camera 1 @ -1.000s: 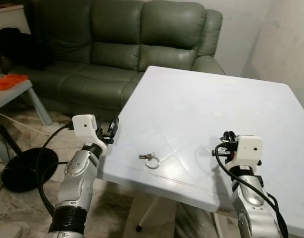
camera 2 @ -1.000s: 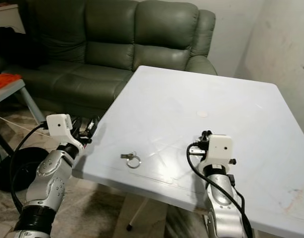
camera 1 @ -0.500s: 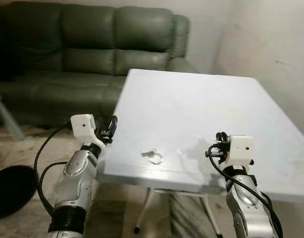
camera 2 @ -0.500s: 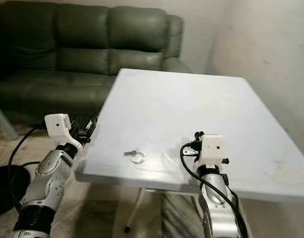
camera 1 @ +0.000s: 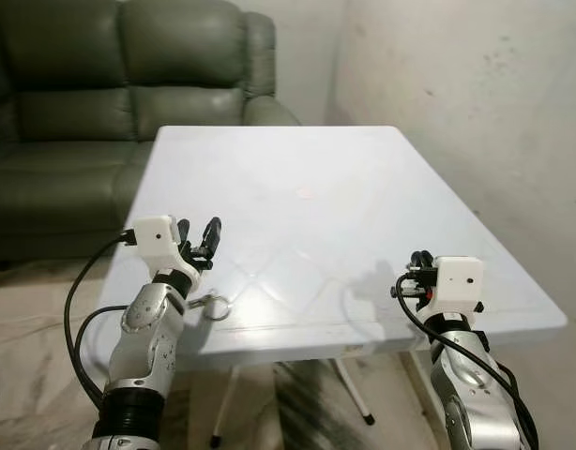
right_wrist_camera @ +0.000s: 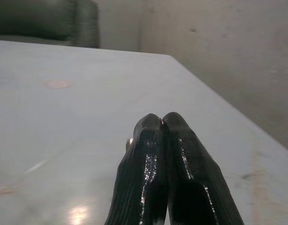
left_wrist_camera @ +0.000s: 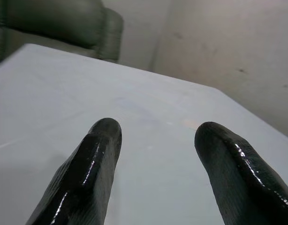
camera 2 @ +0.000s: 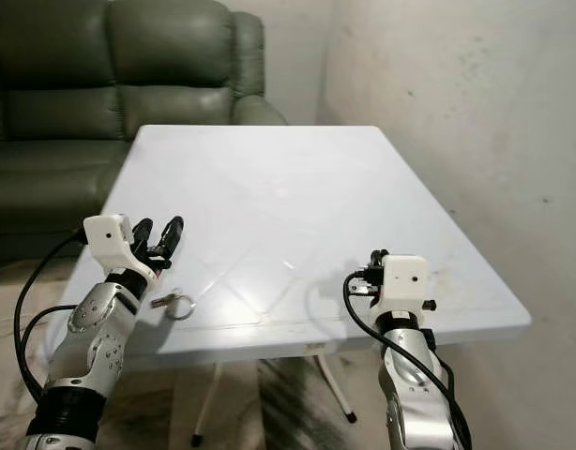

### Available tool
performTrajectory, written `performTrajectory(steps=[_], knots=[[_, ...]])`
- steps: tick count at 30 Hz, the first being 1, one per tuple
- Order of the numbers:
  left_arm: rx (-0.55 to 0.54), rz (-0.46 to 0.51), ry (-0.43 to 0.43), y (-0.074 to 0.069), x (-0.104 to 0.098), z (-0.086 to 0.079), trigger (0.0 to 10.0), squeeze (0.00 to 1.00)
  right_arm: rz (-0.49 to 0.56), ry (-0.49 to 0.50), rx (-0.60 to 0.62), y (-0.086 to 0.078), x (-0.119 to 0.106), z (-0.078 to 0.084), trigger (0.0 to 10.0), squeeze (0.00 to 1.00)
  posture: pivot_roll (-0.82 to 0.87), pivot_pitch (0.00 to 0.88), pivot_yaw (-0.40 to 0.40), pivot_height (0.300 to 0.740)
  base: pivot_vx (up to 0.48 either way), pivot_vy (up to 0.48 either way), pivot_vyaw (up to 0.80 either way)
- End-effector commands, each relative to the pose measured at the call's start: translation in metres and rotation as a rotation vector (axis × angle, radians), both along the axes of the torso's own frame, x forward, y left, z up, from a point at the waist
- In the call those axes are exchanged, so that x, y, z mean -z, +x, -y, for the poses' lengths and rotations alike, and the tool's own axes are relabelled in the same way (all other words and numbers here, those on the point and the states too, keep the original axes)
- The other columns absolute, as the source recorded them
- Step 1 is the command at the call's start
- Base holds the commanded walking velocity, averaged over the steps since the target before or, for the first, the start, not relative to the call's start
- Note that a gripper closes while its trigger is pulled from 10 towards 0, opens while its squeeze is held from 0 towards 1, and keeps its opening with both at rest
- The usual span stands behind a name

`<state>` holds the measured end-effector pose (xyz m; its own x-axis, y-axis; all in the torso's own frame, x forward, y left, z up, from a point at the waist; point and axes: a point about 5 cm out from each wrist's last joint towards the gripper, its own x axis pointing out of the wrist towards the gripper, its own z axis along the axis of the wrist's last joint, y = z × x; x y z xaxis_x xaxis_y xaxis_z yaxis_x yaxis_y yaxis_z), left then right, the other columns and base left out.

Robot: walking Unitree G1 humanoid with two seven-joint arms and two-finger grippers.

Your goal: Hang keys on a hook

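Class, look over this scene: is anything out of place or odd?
Mildly: the keys lie flat near the table edge, beside the left gripper, open above them. The right gripper is shut, holding a small metal object.

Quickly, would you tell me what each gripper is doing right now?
Left gripper: open, holding nothing, above the keys.
Right gripper: shut, holding a small metal object.

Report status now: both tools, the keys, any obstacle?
Left tool open, above table near keys. Right tool shut, holding a small metal object, over table's right side. Keys lie flat near front edge, untouched. Nothing in the way.
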<state>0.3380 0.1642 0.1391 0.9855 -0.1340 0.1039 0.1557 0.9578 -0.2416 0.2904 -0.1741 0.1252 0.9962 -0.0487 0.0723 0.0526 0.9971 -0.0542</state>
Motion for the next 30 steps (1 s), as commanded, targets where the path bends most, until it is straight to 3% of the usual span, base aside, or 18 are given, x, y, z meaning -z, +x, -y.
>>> performTrajectory(steps=[1,10,20,30], knots=[[-0.009,0.021,0.007,0.0017,-0.0065,-0.0006,10.0,0.00,0.017,-0.001,-0.004,0.0024,-0.0062,-0.0003,10.0,0.00,-0.05,0.000,-0.031,0.740,0.000,0.000,-0.80],[-0.013,0.010,-0.002,0.0009,-0.0048,-0.0009,10.0,0.00,0.016,0.001,-0.004,0.0029,-0.0063,-0.0009,10.0,0.00,-0.05,0.000,-0.030,0.740,0.000,0.000,-0.80],[-0.016,0.007,-0.003,0.0018,-0.0051,-0.0014,10.0,0.00,0.017,0.004,-0.003,0.0031,-0.0064,-0.0017,10.0,0.00,-0.05,0.000,-0.029,0.740,0.000,0.444,-0.80],[-0.031,-0.006,-0.021,0.0011,-0.0034,-0.0012,10.0,0.00,0.015,-0.001,-0.004,0.0028,-0.0063,-0.0009,10.0,0.00,-0.05,0.000,-0.034,0.740,0.000,0.000,-0.80]])
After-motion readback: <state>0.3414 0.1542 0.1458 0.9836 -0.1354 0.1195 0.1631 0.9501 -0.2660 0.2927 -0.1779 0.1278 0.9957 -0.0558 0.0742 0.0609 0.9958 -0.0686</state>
